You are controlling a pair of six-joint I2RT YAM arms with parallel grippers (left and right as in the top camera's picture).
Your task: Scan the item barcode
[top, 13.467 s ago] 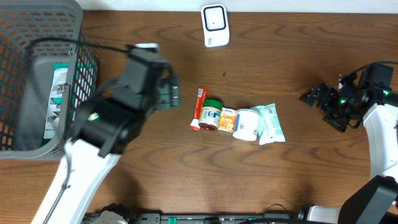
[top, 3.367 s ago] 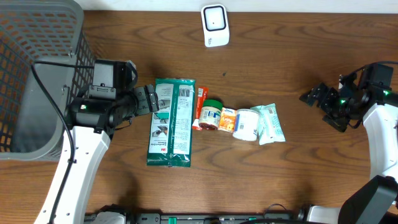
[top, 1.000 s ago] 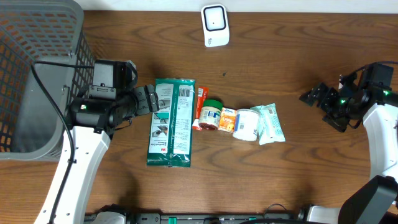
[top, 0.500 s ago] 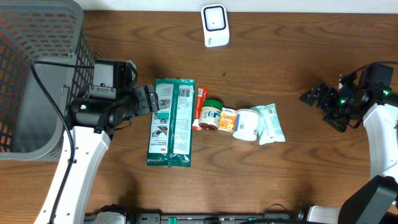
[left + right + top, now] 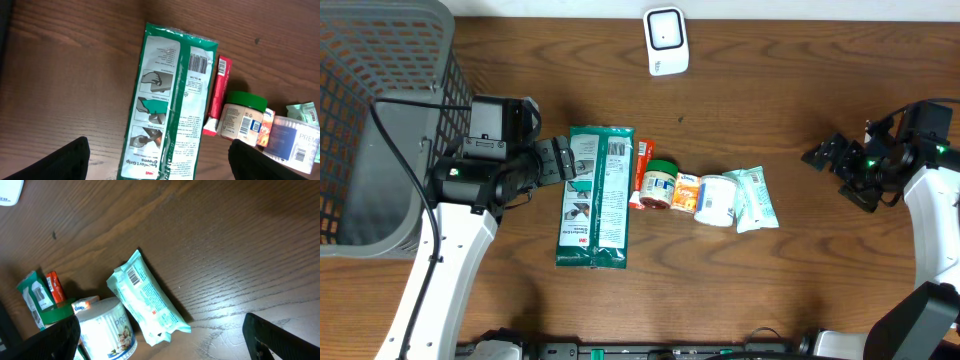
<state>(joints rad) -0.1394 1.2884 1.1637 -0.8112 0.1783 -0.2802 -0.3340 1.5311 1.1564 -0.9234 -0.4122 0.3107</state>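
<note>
A green glove packet point(image 5: 595, 195) lies flat on the table, printed back up, with its barcode point(image 5: 198, 63) showing near the far end. My left gripper point(image 5: 563, 160) hovers at the packet's upper left edge. Its jaws are open wide, and the packet point(image 5: 170, 110) lies on the wood below and between them, untouched. In the left wrist view the left gripper point(image 5: 160, 167) shows only as two dark fingertips at the bottom corners. The white scanner point(image 5: 665, 40) stands at the back centre. My right gripper point(image 5: 832, 168) is open at the far right, holding nothing.
A row of items lies right of the packet: red tube point(image 5: 640, 172), green-lidded jar point(image 5: 658, 185), orange box point(image 5: 686, 192), white tub point(image 5: 717, 200), teal wipes pack point(image 5: 145, 297). A grey mesh basket point(image 5: 350, 60) fills the left edge.
Since the oldest frame the green packet has gone from the basket to the table beside the row, and my left arm came down with it. Nothing has moved in the last seconds.
</note>
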